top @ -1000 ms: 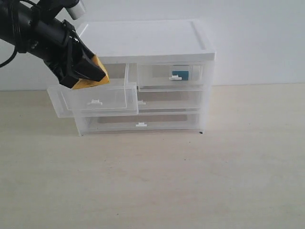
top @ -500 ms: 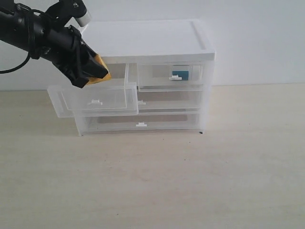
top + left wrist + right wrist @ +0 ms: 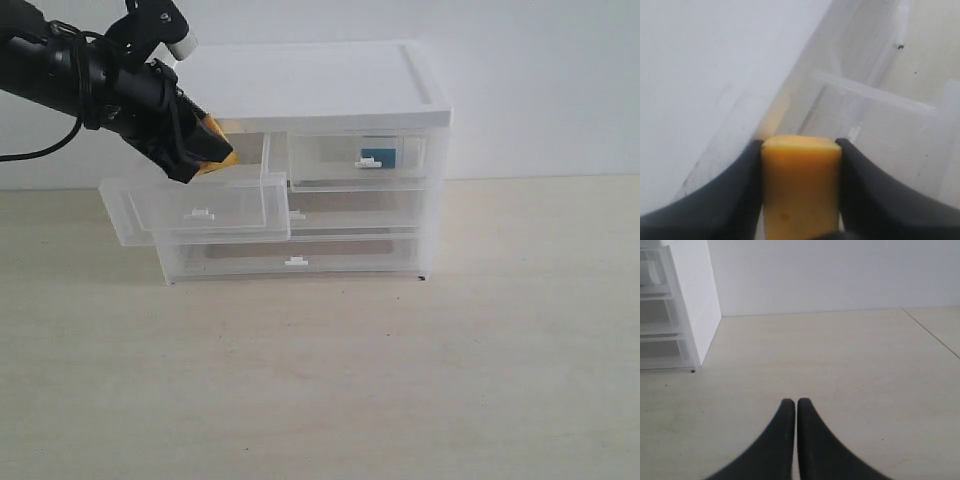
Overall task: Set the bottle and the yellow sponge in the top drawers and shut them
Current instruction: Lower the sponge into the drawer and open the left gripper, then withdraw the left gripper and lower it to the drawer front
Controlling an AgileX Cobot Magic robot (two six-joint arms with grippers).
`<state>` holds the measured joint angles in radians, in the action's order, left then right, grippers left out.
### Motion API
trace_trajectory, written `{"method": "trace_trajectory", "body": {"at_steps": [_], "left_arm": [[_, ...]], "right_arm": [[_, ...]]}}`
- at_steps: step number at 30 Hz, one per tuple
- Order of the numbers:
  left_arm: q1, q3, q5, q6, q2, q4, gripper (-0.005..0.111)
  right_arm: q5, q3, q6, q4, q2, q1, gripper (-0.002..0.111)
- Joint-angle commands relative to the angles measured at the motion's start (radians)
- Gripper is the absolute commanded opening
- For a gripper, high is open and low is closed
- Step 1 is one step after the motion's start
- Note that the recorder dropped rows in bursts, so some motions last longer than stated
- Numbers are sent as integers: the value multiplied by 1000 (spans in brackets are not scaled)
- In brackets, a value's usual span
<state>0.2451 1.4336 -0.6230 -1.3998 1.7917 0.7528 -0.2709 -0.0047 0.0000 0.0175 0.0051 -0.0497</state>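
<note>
My left gripper [image 3: 205, 150] is shut on the yellow sponge [image 3: 222, 158], holding it just above the back of the pulled-out left top drawer [image 3: 200, 208], close to the cabinet's front. In the left wrist view the sponge [image 3: 800, 185] fills the gap between the two black fingers [image 3: 747, 160], with the open drawer [image 3: 880, 125] below. The bottle [image 3: 375, 157] lies inside the right top drawer [image 3: 360, 160], which is pushed in. My right gripper [image 3: 792, 402] is shut on nothing, well above the table, and is out of the exterior view.
The white-topped cabinet [image 3: 310, 85] stands against the back wall, with two full-width drawers [image 3: 300, 255] pushed in below the top ones. In the right wrist view the cabinet's side [image 3: 695, 305] is off to one side, with bare table [image 3: 840, 365] ahead.
My left gripper has carried the sponge slightly down and to the right, closer to the cabinet over the open drawer. The right gripper has stayed shut.
</note>
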Motion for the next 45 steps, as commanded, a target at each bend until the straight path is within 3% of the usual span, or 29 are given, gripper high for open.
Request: {"method": "trace_trajectory", "body": {"at_steps": [1,4,14,17,21,27,30,36,41,45], "left_arm": [[-2,3,68,1,-4,25,52],[-2,3,96,1,-4,47,57],[-2,3,121,63,-41,49,55],[-2,3,77,143,-87,5,42],[-2,3,-22,249,-157,-69,5],[-2,3,-166,516,-222,-213,4],[-2,-32,-154,640,-262,-285,4],[-2,-225,79,763,-383,-308,4],[36,-576,565,853,-543,-304,4],[115,-722,787,888,-559,-297,4]], "right_arm": [[9,5,0,0,-5,3,0],[9,5,0,0,-5,3,0],[9,5,0,0,-5,3,0],[9,5,0,0,-5,3,0],[9,5,0,0,-5,3,0],[9,5,0,0,-5,3,0],[9,5,0,0,-5,3,0],[9,5,0,0,-5,3,0],[9,5,0,0,-5,3,0],[9,5,0,0,-5,3,0]]}}
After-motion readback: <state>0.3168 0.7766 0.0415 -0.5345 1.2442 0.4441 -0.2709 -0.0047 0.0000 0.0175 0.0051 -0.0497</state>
